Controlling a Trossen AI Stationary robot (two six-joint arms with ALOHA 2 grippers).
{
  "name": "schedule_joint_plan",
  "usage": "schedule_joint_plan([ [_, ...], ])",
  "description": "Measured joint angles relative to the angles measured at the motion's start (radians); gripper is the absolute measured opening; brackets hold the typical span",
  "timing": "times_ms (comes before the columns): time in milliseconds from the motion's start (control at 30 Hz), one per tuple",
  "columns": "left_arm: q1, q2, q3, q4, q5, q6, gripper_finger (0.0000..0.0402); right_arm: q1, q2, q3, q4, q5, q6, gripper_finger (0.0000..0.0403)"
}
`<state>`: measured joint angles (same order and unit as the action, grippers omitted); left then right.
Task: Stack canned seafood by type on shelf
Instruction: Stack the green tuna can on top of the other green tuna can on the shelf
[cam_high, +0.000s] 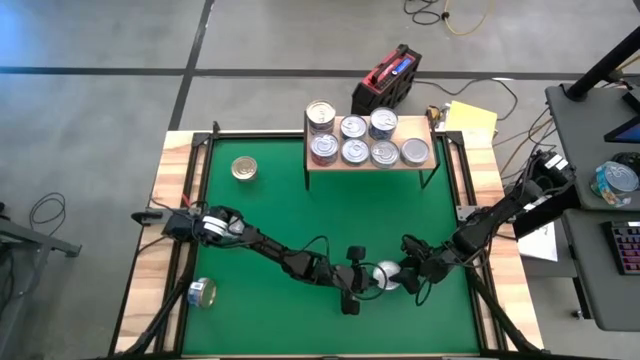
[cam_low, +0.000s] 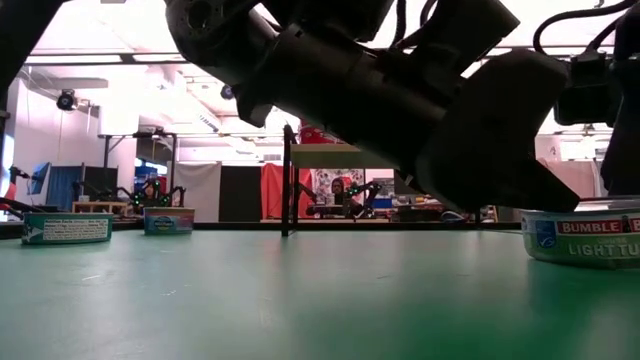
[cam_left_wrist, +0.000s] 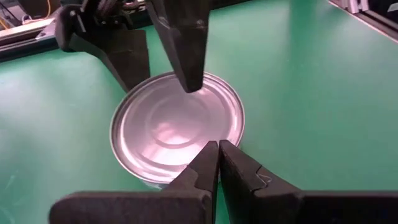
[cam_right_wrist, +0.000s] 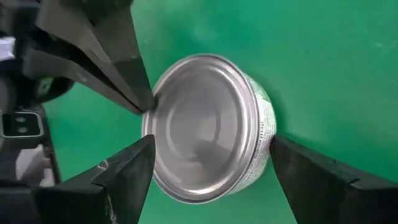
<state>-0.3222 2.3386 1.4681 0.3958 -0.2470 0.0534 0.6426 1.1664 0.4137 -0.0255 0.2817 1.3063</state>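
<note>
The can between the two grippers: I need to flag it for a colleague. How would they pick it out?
On the green mat, look near its front edge. There a silver-topped can sits between the left gripper and right gripper; the other loose cans lie far off at the left.

Tin (cam_low: 585, 232) label cut off, perhaps tuna

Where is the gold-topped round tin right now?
High view: the gold-topped round tin stands alone on the green mat, left of the small wooden shelf.
</note>
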Motion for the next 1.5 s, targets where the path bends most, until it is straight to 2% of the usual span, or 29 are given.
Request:
schedule_joint_plan([
  [867, -0.012, 0.0, -0.024, 0.021, 0.002, -0.033, 0.0, 0.0, 0.0, -0.006, 0.01, -0.004, 0.053, 0.031],
  [1200, -0.017, 0.01, -0.025, 0.034, 0.025, -0.041, 0.0, 0.0, -0.021, -0.009, 0.116, 0.015, -0.024, 0.031],
  [1500, -0.015, 0.021, -0.025, 0.06, 0.016, -0.047, 0.0, 0.0, -0.02, -0.009, 0.079, -0.001, -0.024, 0.0278],
])
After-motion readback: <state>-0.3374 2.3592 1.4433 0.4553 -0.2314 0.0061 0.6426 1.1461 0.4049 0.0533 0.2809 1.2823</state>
